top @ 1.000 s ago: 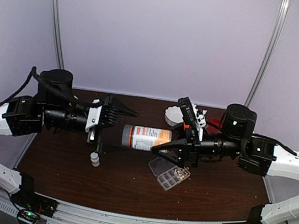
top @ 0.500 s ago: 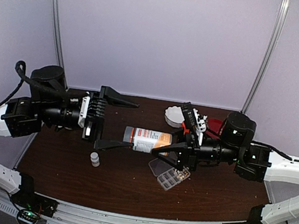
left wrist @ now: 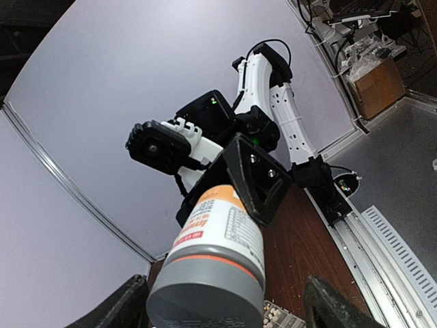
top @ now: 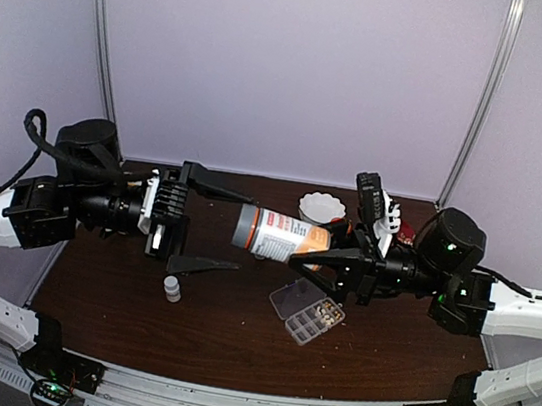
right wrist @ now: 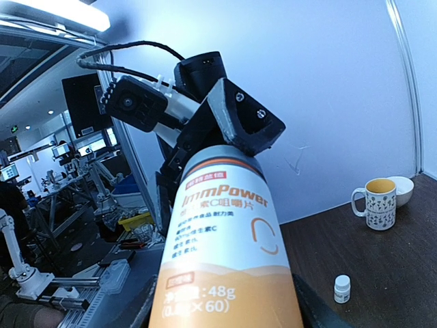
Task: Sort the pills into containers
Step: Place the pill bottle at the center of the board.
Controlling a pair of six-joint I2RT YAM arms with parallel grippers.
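My right gripper (top: 317,248) is shut on a grey-capped labelled bottle (top: 281,236) and holds it tilted above the table, cap toward the left arm. The left gripper (top: 213,230) is open, one finger on each side of the cap, not touching it. In the left wrist view the grey cap (left wrist: 208,285) sits between the two dark fingers (left wrist: 117,311). In the right wrist view the bottle label (right wrist: 225,253) fills the middle. The clear pill box (top: 308,314) lies open on the table under the bottle, with pale pills (left wrist: 276,316) in its cells.
A small white bottle (top: 172,288) stands on the brown table below the left gripper. At the back sit a white bowl (top: 321,208) and a patterned mug (right wrist: 374,203). A red object (top: 404,232) shows behind the right wrist.
The right arm has tilted the bottle a little in the air. The left gripper has turned, and its fingers now stand wide on both sides of the cap.
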